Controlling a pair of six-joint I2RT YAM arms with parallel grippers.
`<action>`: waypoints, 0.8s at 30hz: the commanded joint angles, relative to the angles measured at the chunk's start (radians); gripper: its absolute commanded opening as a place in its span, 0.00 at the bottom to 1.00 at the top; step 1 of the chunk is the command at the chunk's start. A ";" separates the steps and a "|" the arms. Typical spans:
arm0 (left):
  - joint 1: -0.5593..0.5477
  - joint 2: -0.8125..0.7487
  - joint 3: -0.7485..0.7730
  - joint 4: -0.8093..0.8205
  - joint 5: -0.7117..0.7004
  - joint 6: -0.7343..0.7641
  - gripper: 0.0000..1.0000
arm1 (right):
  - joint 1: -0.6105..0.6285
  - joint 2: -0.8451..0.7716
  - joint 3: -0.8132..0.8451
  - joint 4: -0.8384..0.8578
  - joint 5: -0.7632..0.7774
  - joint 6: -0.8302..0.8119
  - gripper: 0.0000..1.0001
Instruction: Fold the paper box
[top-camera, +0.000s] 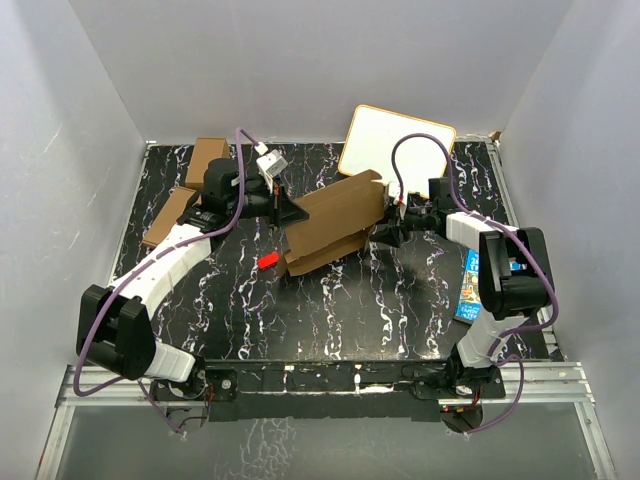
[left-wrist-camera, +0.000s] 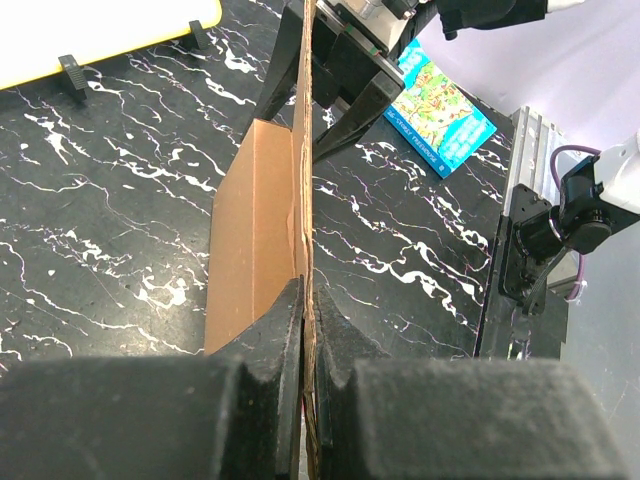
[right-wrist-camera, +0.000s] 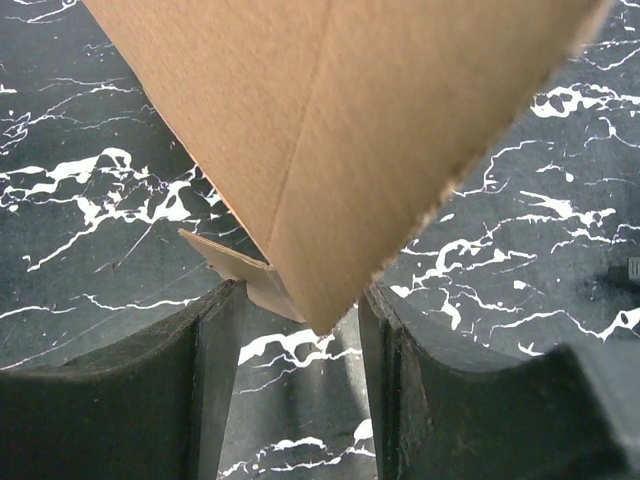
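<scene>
Left gripper (left-wrist-camera: 305, 295): jaws clamped on edge of paper box (top-camera: 335, 220); sheet held up on edge, mid-table.
Right gripper (right-wrist-camera: 300, 300): jaws apart, straddling a box corner; no firm contact seen.
Step, prob.: creasing a flap. Hold left pinch firm, close right near score line, fold slowly.
Material: plain brown card, matte, die-cut flaps, rough-cut edges.
Table (top-camera: 330, 310): black, white-veined.

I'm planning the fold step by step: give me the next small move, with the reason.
Probably close the right hand on the corner of the paper box that sits between its fingers. The left hand pinches the opposite end shut, while the right fingers straddle the cardboard corner with gaps on both sides, so the sheet is gripped at one end only.
</scene>
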 joint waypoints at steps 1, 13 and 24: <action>0.002 -0.012 0.008 0.002 0.024 0.004 0.00 | 0.019 0.011 -0.015 0.136 -0.083 0.033 0.51; 0.002 -0.012 0.004 0.007 0.025 0.002 0.00 | 0.037 0.040 -0.047 0.277 -0.076 0.145 0.40; 0.002 -0.014 0.003 0.007 0.020 -0.002 0.00 | 0.066 0.040 -0.075 0.414 -0.054 0.261 0.30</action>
